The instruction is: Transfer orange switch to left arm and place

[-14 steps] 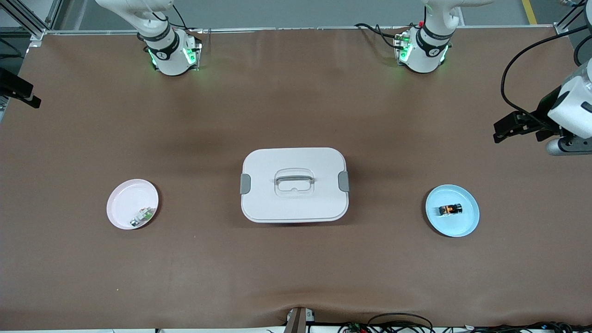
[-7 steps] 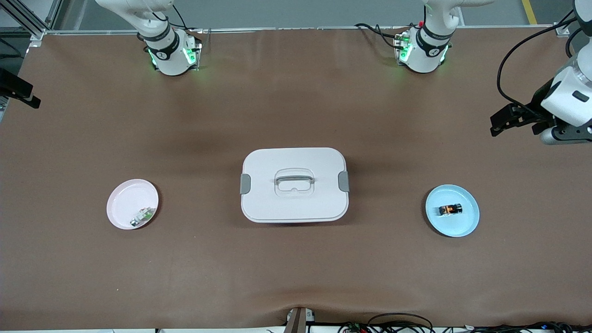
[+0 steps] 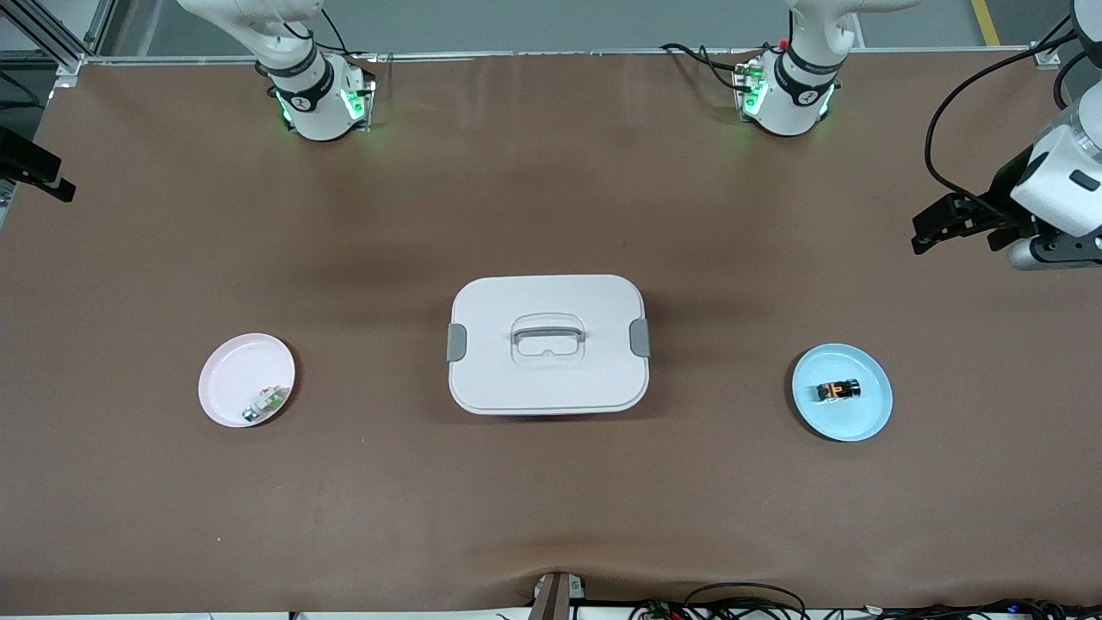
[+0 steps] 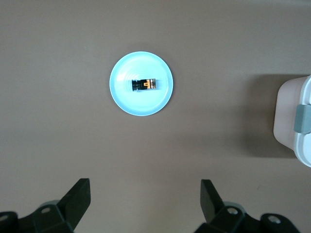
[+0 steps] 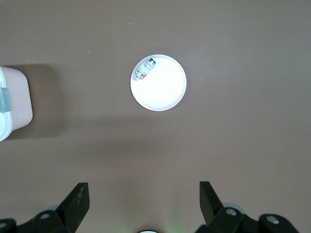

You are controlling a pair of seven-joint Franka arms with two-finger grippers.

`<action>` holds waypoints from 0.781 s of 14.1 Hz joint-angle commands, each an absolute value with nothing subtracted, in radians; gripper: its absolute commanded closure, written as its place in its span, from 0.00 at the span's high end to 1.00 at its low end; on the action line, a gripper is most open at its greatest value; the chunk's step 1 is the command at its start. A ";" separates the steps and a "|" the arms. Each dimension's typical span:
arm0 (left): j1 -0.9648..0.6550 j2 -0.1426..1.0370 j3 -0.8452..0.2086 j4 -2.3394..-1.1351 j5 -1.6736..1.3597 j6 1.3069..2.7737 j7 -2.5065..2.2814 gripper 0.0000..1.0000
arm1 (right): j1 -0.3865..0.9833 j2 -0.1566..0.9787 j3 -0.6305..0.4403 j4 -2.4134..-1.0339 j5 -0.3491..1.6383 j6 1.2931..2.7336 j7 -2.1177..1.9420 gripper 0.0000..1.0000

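The orange switch (image 3: 838,390) (image 4: 145,85) lies on its side in a blue plate (image 3: 865,418) (image 4: 141,107) toward the left arm's end of the table. The white lidded box (image 3: 516,379) (image 4: 291,116) (image 5: 12,107) stands mid-table between the two plates. My left gripper (image 3: 968,231) (image 4: 146,191) hangs open and empty high over bare table at the left arm's end, well apart from the blue plate. My right gripper (image 5: 143,194) is open and empty too, high over bare table, looking down on the pink plate (image 5: 165,92).
The pink plate (image 3: 232,379) toward the right arm's end holds a small green-and-white part (image 3: 265,403) (image 5: 146,68). The green-lit bases (image 3: 318,103) (image 3: 783,99) stand along the table edge farthest from the front camera. Cables lie at the nearest edge (image 3: 740,603).
The left arm's hand has shifted slightly toward the bases' edge of the table, still open. The switch, both plates, the box and the right arm have not moved.
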State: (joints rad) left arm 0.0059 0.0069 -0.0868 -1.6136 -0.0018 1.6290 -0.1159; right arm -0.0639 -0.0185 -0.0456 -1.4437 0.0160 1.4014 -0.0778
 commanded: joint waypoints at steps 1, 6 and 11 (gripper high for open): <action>0.012 -0.012 -0.081 -1.629 -0.023 1.641 -0.098 1.00 | -0.066 -0.009 -0.041 -1.420 0.003 1.396 -0.081 1.00; 0.012 -0.009 -0.081 -1.629 -0.014 1.643 -0.098 1.00 | -0.064 -0.009 -0.041 -1.420 0.003 1.396 -0.075 1.00; 0.012 -0.011 -0.081 -1.629 -0.011 1.641 -0.100 1.00 | -0.068 -0.009 -0.043 -1.420 0.005 1.394 -0.084 1.00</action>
State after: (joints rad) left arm 0.0082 0.0069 -0.0851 -1.6136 -0.0055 1.6301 -0.1159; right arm -0.0640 -0.0185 -0.0465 -1.4437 0.0159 1.4016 -0.0777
